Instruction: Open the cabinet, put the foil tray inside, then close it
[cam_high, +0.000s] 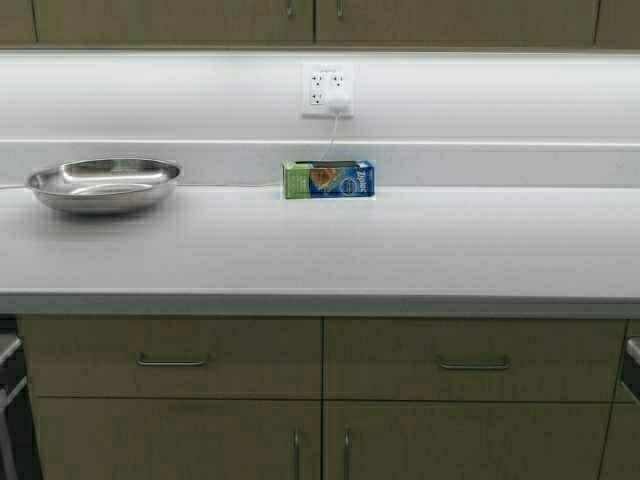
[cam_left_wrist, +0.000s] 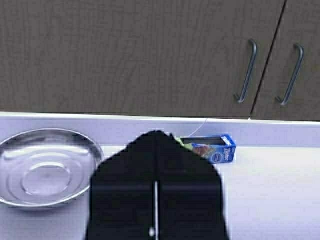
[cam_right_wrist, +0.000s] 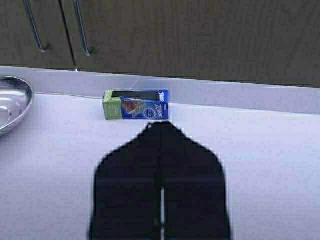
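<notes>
The cabinet (cam_high: 200, 20) is the wall unit along the top edge of the high view, above the counter. Both tan doors are closed, and their slim handles (cam_high: 290, 8) sit by the centre seam. Both wrist views show those doors and handles too (cam_left_wrist: 247, 70) (cam_right_wrist: 80, 25). The foil tray is out of view in every frame. My left gripper (cam_left_wrist: 157, 134) is shut and holds nothing; it is held back from the counter. My right gripper (cam_right_wrist: 161, 124) is also shut and empty, well back from the box. Neither arm shows in the high view.
A round steel bowl (cam_high: 104, 183) sits at the left of the white counter (cam_high: 420, 250). A blue-green Ziploc box (cam_high: 328, 179) lies against the backsplash under a wall outlet (cam_high: 328, 90) with a white plug. Drawers (cam_high: 170, 358) and lower doors are below the counter.
</notes>
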